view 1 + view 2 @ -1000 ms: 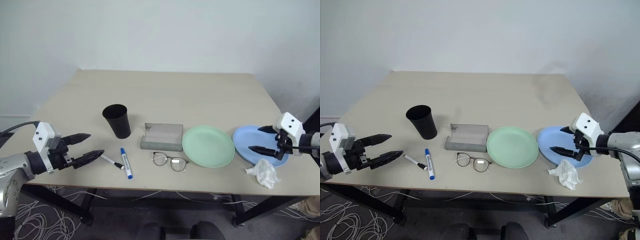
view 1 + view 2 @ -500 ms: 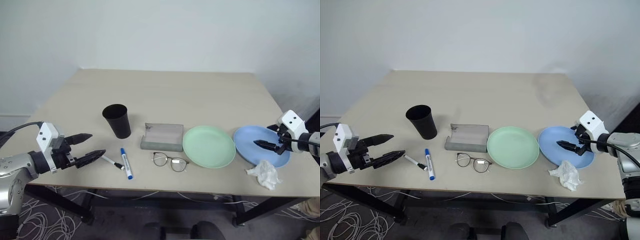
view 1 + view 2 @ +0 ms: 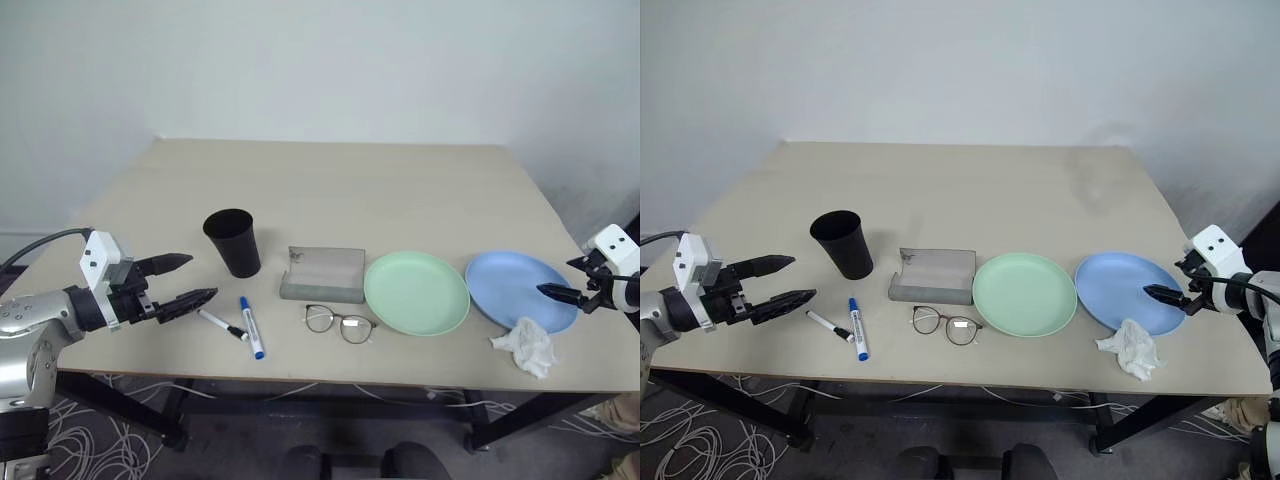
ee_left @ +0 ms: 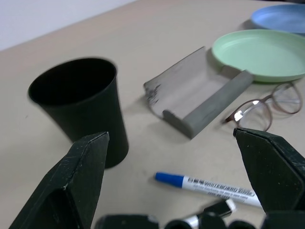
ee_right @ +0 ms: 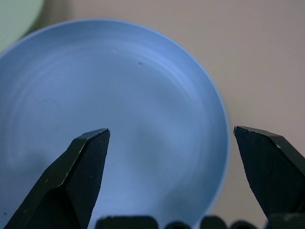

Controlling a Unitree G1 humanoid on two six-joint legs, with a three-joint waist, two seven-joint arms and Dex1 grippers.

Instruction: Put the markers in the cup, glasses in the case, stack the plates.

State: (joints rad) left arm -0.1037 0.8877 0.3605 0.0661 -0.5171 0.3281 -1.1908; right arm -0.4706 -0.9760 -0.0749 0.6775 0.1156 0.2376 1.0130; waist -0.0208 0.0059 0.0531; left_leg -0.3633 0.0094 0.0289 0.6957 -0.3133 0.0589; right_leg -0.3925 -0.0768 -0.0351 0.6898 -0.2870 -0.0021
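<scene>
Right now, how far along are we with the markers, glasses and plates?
Nothing is done yet. Both markers, blue-capped and black-capped, lie beside the black cup; the glasses sit in front of the open grey case; the green plate and blue plate lie side by side. Left gripper and right gripper are open and empty.

the light blue plate [image 5: 119,119] runs off the right wrist view's edge; the black-capped marker [image 4: 209,212] sits half-hidden behind the left gripper's base.
</scene>
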